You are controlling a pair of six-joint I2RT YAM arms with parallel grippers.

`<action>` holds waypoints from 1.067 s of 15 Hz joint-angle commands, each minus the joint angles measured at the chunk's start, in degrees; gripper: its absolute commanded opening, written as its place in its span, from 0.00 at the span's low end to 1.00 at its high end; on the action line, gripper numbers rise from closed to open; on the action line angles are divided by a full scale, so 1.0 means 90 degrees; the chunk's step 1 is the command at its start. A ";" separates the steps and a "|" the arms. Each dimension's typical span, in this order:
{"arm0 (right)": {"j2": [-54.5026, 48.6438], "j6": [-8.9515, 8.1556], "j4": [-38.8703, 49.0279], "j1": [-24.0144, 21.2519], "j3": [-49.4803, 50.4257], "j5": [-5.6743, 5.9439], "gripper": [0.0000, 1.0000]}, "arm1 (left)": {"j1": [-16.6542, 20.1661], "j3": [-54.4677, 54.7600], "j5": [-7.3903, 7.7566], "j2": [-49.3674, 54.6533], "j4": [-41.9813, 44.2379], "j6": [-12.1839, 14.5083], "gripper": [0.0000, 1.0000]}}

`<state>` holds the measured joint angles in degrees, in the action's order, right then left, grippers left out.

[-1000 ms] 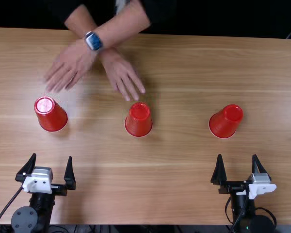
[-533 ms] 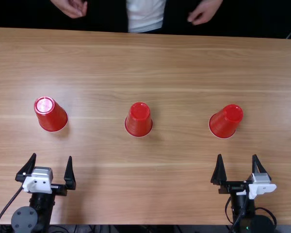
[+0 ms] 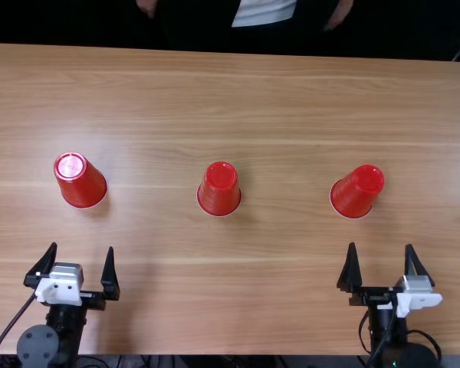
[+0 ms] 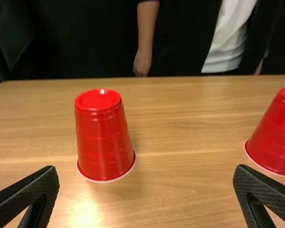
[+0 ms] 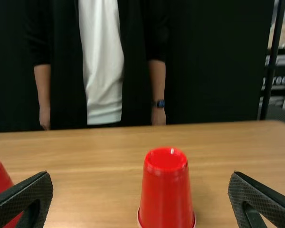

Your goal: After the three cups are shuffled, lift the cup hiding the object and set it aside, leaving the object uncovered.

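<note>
Three red cups stood mouth-down in a row across the table (image 3: 291,100), well apart: left cup (image 3: 80,182), middle cup (image 3: 218,188), right cup (image 3: 357,192). No cup was lifted. The object was hidden, and I could not tell under which cup. By my judgement the whole lift and set-aside was left to do. My left gripper (image 3: 80,253) sat low by the near edge, nearside of the left cup, fingers wide, empty. My right gripper (image 3: 379,251) sat likewise nearside of the right cup, wide, empty.

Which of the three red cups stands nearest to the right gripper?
The right cup, standing straight ahead of the right gripper. The middle cup and the left cup stand farther off along the row.
</note>
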<state>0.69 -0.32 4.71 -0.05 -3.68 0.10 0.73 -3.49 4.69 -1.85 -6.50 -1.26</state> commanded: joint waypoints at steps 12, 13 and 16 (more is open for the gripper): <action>0.3371 0.0258 -0.3612 -0.0082 -0.5147 0.0083 1.00 | 0.0202 -0.6449 -0.0099 -0.4004 -0.4481 0.0140 1.00; 0.3722 0.0246 -0.4046 -0.0082 -0.5509 0.0083 1.00 | 0.0339 -0.6927 -0.0146 -0.4326 -0.4867 0.0151 1.00; 0.4582 0.0234 -0.5265 -0.0062 -0.6368 0.0059 1.00 | 0.0475 -0.8128 -0.0146 -0.5264 -0.6156 0.0151 1.00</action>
<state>41.56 1.65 -43.44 -0.16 -58.87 0.86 4.60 -75.05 3.44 -48.45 -62.30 -0.25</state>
